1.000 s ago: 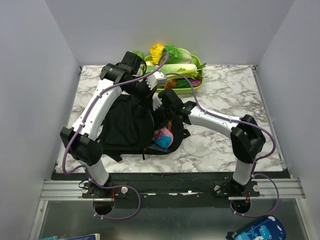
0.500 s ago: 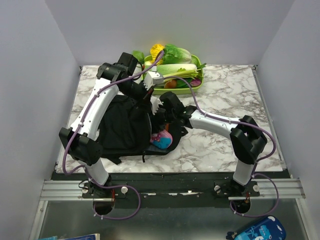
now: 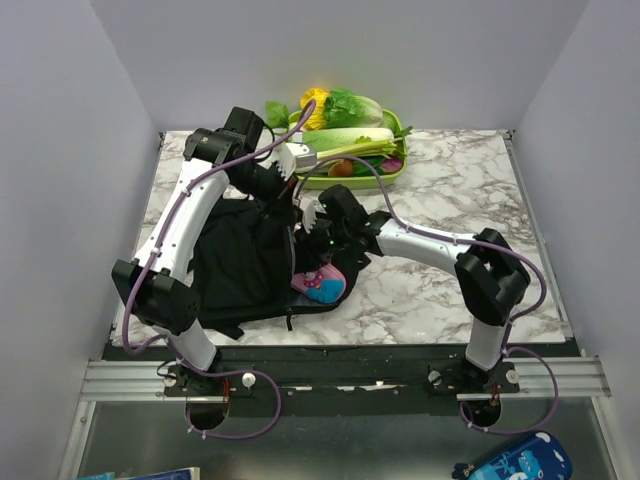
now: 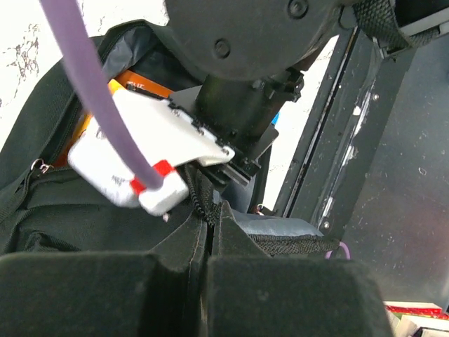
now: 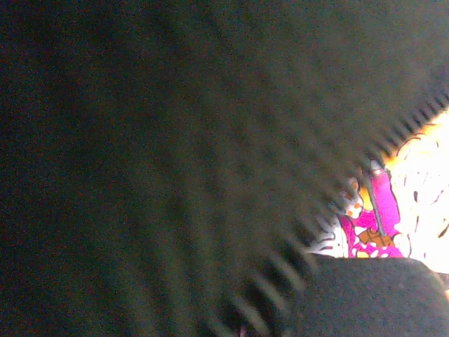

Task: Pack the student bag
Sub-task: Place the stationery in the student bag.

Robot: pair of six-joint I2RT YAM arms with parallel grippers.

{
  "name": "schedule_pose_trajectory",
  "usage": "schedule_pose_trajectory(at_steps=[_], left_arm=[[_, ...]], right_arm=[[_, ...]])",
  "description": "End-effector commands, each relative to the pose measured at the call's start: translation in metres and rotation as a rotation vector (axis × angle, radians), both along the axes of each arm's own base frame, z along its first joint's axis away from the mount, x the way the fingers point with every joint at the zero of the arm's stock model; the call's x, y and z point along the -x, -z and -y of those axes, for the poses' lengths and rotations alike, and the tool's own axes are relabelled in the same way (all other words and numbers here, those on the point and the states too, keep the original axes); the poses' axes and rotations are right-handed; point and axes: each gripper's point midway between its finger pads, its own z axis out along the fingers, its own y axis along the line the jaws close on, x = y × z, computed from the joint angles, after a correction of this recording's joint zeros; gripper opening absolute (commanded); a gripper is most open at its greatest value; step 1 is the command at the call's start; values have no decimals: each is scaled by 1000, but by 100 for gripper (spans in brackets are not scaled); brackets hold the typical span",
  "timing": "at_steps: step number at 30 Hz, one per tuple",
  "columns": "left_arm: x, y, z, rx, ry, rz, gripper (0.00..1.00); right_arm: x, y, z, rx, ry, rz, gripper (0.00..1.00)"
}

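The student bag (image 3: 240, 262) lies black and slumped on the left half of the marble table (image 3: 460, 190). My left gripper (image 3: 296, 206) reaches over its upper right edge. In the left wrist view the left gripper (image 4: 209, 230) is shut on a fold of the bag's zip edge (image 4: 202, 200). An orange book (image 4: 137, 83) shows inside the bag. My right gripper (image 3: 319, 238) sits at the bag's opening, its fingertips hidden by fabric. The right wrist view is filled with dark bag fabric (image 5: 154, 154) and zip teeth. A pink and blue pencil case (image 3: 320, 284) lies at the opening.
A green tray (image 3: 398, 166) of vegetables stands at the table's back edge, just behind the left arm's wrist. The left arm's white camera housing (image 4: 133, 168) hangs close above the left fingers. A blue pouch (image 3: 512, 462) lies below the table's front edge at the right.
Both arms and the bag's right edge have shifted left. The bag has kept about the same width, and the pencil case has moved a little left with it.
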Motion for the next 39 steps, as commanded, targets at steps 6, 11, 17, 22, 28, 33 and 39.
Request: schedule_pose_trajectory(at_steps=[6, 11, 17, 22, 28, 33, 39], left_arm=[[-36, -32, -17, 115, -75, 277, 0], [-57, -51, -23, 187, -191, 326, 0], [-50, -40, -11, 266, -172, 232, 0], [-39, -16, -1, 268, -118, 125, 0], [-25, -7, 1, 245, -62, 79, 0], [-18, -1, -2, 227, -45, 68, 0], [-17, 2, -2, 225, -38, 61, 0]], right_arm=[[11, 52, 69, 137, 215, -150, 19], [12, 50, 69, 144, 187, -139, 19], [16, 24, 54, 54, 93, -43, 21], [34, -8, 17, -12, -84, 141, 28], [25, -17, -6, -5, -90, 232, 48], [-4, -42, 14, -34, 135, 378, 68], [-24, -67, 33, -114, 285, 353, 100]])
